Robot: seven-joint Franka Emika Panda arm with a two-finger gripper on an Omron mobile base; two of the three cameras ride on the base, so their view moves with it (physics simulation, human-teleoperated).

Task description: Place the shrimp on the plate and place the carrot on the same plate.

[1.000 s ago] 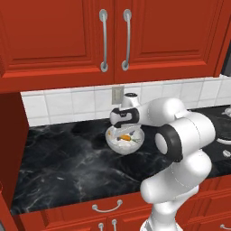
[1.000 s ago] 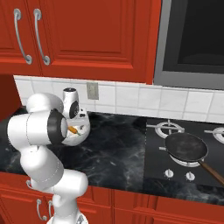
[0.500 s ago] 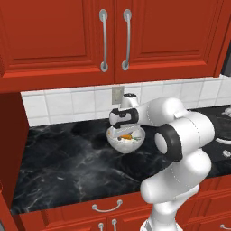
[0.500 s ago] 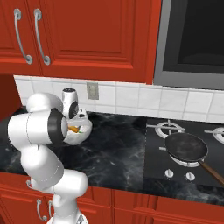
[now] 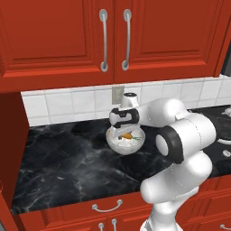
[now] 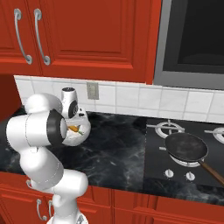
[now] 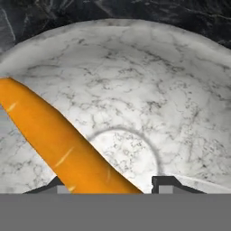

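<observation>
Your gripper (image 5: 127, 131) hangs in the white bowl (image 5: 113, 140), centre frame, fingers astride the carrot (image 7: 63, 144); grip unconfirmed. Once the jaws have it pinched, lift clear toward the plate.

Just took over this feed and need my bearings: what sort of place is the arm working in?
A rendered home kitchen, by the look of it: red wall cabinets over a black marble counter, a white tile backsplash, and a gas stove with a dark frying pan to the right.
</observation>
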